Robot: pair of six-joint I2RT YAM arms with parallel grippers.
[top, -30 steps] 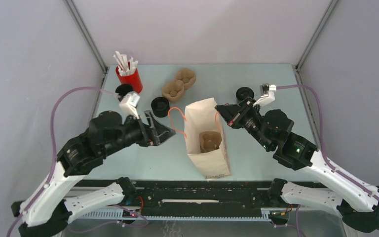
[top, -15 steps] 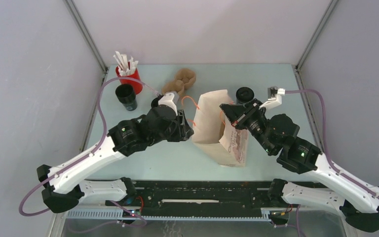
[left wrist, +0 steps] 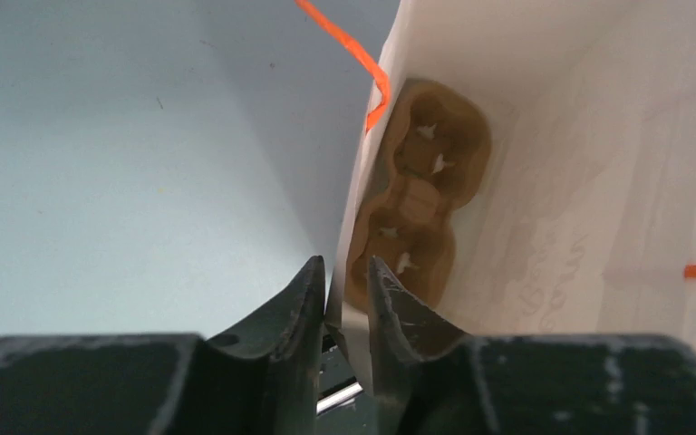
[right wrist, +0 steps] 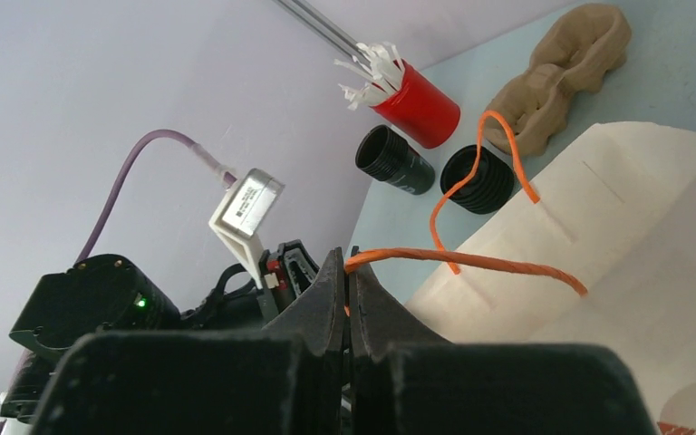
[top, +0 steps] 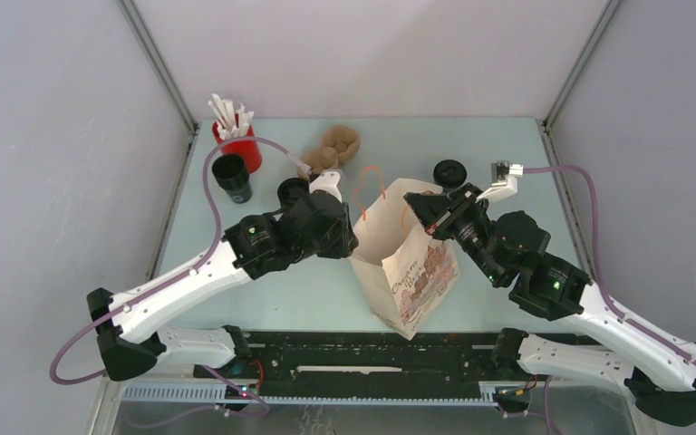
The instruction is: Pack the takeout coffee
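The takeout coffee (top: 232, 177), a small black tapered cup, stands at the back left beside the red cup; the right wrist view also catches the coffee cup (right wrist: 394, 160). A brown paper bag (top: 403, 267) stands in the middle, mouth up, with a brown pulp cup carrier (left wrist: 421, 195) inside. My left gripper (top: 349, 243) is at the bag's left wall, and in its wrist view the left gripper (left wrist: 344, 267) pinches that paper rim between its fingers. My right gripper (top: 414, 201) sits at the bag's top right edge, where the right gripper (right wrist: 346, 258) is shut on the orange handle (right wrist: 471, 261).
A red cup of white sticks (top: 238, 140) stands at the back left corner. A squat black round piece (top: 290, 190) lies just behind my left wrist. A second pulp carrier (top: 331, 149) lies behind the bag, and another black round piece (top: 450, 172) sits right of it.
My left arm moved slightly right and down beside the bag and closed on its left wall. The bag stayed standing, mouth up. The right gripper kept hold of the handle.
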